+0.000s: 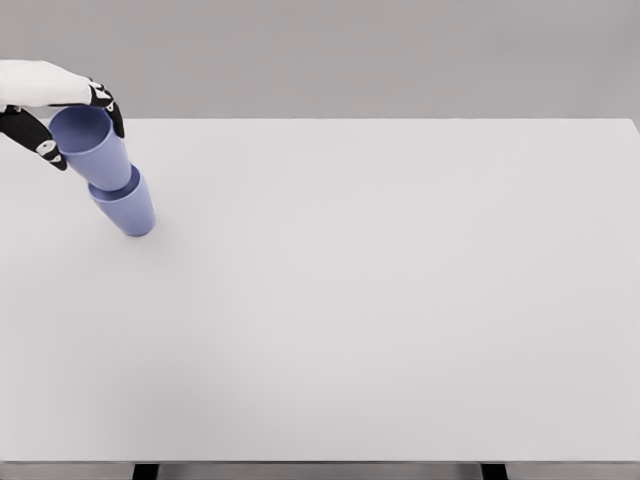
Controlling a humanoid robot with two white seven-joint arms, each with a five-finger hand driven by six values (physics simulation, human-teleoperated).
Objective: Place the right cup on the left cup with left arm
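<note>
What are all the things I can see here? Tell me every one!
upper cup: one, blue-purple, far left of the table, held in the hand, its bottom sitting in the lower cup, leaning.
lower cup: one, blue-purple, on the table just under the upper cup.
table: one, white, fills most of the picture.
table legs: two dark bits at the bottom edge.
left hand: one, white with black fingers, top left corner, fingers around the upper cup's rim.
right arm: not in view.

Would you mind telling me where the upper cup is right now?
In the head view, the upper cup sits far left near the table's back edge, gripped by the left robot hand and nested in the lower cup.
</note>
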